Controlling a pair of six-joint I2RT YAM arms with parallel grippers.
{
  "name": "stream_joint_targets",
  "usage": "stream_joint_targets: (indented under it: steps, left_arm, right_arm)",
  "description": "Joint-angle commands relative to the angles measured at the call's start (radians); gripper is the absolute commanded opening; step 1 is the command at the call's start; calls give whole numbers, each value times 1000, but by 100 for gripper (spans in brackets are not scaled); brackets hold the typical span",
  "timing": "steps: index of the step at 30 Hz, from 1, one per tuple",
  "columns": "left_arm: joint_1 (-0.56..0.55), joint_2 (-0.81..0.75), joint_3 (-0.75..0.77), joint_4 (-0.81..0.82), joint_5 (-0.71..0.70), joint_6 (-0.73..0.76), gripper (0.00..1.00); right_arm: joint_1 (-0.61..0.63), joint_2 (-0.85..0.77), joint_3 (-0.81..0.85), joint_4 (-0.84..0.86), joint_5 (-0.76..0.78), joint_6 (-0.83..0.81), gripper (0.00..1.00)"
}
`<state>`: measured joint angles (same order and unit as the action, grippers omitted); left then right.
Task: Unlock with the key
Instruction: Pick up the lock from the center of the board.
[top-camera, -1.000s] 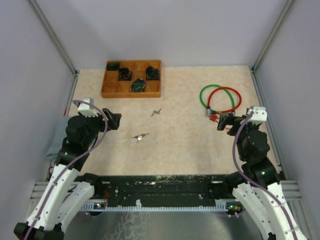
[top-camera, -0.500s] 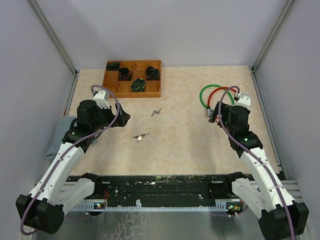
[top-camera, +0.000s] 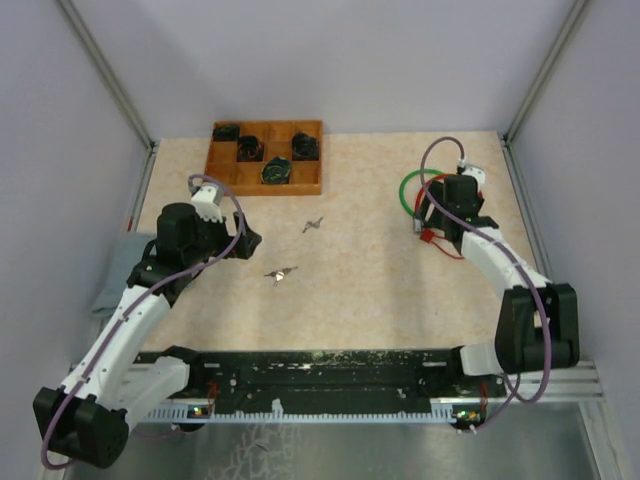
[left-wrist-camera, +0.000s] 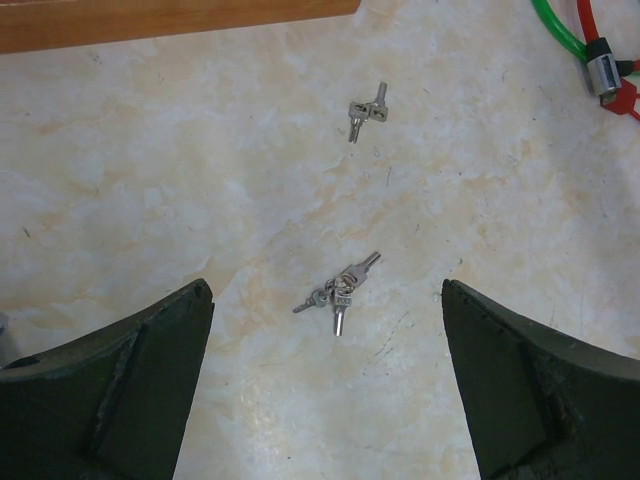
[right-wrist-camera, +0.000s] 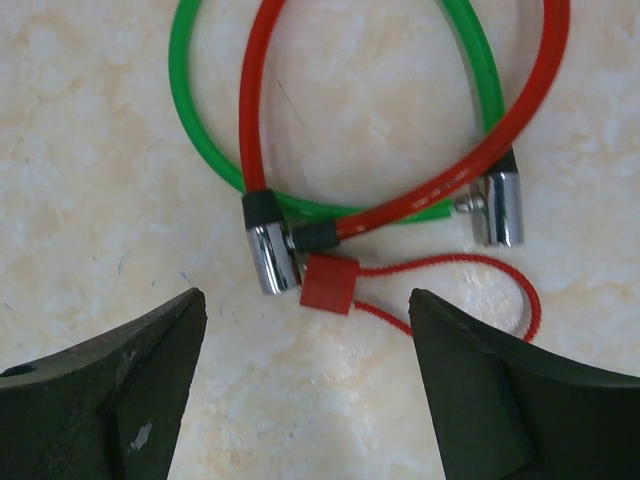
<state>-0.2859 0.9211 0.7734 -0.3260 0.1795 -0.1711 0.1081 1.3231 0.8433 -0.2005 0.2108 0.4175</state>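
A small bunch of keys (left-wrist-camera: 338, 296) is seen lying flat on the counter (top-camera: 370, 300), left of centre. A second pair of keys (left-wrist-camera: 366, 110) is set apart from it, farther back towards the wooden tray (top-camera: 262, 190). The cuts on the blades are too small to be made out. Well to the right, a red cable lock (right-wrist-camera: 247, 110) and a green cable lock (right-wrist-camera: 178, 70) are laid overlapping, each ending in a chrome barrel. A red tag (right-wrist-camera: 329, 284) on a thin cord is placed just beside one barrel. The loops are cut off by the top edge of the right wrist view and are partly covered by the arm from above. The left pincer (left-wrist-camera: 327, 330) is held spread above the bunch, nothing being gripped. The right pincer (right-wrist-camera: 305, 340) is held spread above the locks, likewise empty. The dark things in the tray cannot be identified.
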Motion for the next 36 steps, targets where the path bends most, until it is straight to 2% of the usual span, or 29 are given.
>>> stream_joint_targets:
  steps: [1,11,16,20,24,26,30,33,36]
  left_arm:
    - [1,-19,-8,16,-13,23,100]
    - [1,-6,-13,12,-33,30,100]
    - [1,9,-11,10,-25,29,100]
    - [1,9,-11,10,-27,30,100]
    - [0,10,-15,15,-7,45,99]
    - [1,8,-16,16,-2,45,99]
    - [0,3,-16,18,5,42,99]
    - [1,-4,-15,19,12,37,99]
    - [1,-12,-14,25,31,28,100]
  right_arm:
    - [-4,150,167,84,6,-50,80]
    - [-4,476,408,19,-19,-51,56]
    - [7,600,497,-26,-39,-68,53]
    - [21,660,529,-42,-25,-83,52]
    - [38,698,548,-67,11,-97,47]
    - [43,706,551,-72,24,-109,41]
    - [68,673,536,-78,78,-144,16]
    - [96,614,524,-80,125,-177,0]
    - [127,539,505,-85,167,-209,0]
